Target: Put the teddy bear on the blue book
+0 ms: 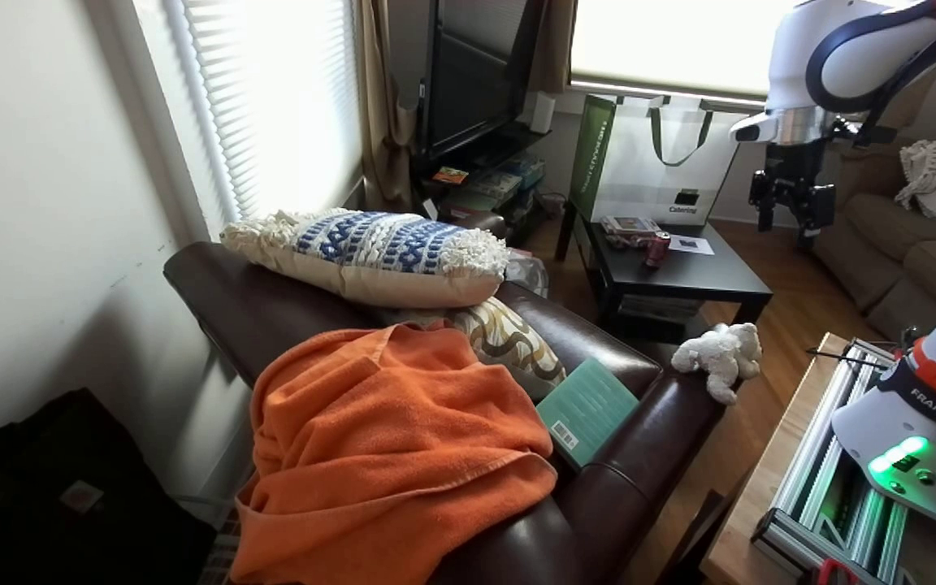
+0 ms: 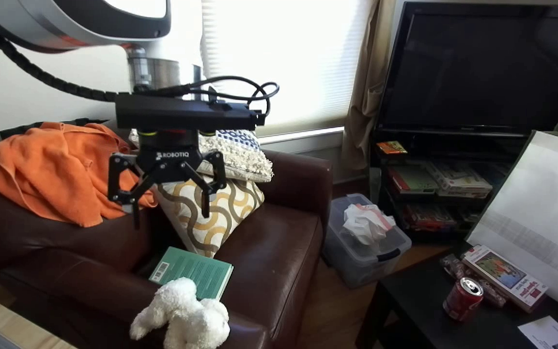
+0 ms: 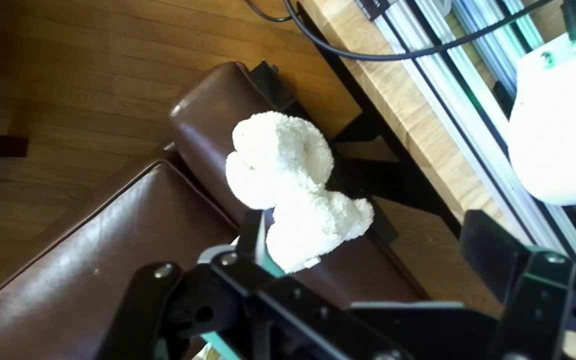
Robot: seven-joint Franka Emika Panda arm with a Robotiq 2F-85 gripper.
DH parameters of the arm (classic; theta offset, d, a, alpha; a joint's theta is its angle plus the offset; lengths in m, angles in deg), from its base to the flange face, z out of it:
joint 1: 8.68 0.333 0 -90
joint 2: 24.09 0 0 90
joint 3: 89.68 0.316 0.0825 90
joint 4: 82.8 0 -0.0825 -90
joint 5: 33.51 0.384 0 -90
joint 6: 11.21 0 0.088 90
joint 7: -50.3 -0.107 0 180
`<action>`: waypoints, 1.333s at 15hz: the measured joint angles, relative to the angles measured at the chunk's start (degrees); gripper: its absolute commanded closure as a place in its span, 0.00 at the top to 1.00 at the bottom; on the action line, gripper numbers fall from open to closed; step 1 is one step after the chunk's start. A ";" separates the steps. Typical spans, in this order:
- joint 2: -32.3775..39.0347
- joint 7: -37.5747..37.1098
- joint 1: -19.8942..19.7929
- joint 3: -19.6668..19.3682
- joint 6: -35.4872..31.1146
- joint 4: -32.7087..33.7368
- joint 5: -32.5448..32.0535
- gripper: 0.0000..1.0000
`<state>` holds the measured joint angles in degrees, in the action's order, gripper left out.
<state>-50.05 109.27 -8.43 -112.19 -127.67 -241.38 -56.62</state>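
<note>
The teddy bear, a small white plush, sits on the front end of the brown leather armrest, in both exterior views [image 1: 718,359] [image 2: 189,317] and in the wrist view [image 3: 300,200]. The blue book lies flat on the sofa seat beside that armrest, in both exterior views [image 1: 590,410] [image 2: 194,271]. In the wrist view only slivers of the book [image 3: 220,346] show behind my finger. My gripper [image 1: 786,230] is open and empty, pointing down high above the bear. Its spread fingers also show in an exterior view [image 2: 171,220] and in the wrist view [image 3: 366,222].
The brown sofa armrest [image 1: 651,451] runs beside the book. An orange towel [image 1: 395,439], a patterned cushion [image 1: 509,337] and a blue-and-white pillow [image 1: 379,252] lie on the sofa. A black table [image 1: 704,276] with a red can [image 1: 657,250] stands nearby. The wooden robot bench [image 1: 748,512] is close.
</note>
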 measured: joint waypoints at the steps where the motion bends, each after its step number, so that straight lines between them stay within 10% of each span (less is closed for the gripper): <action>1: 2.33 -0.03 0.20 -0.36 0.00 -0.07 -1.51 1.00; 13: 12.75 2.25 -2.31 4.33 -0.17 0.56 -0.10 1.00; 20: 26.89 2.01 -4.42 9.04 -14.47 0.39 -2.71 1.00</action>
<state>-23.16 111.28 -12.86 -103.14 -142.14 -240.99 -59.32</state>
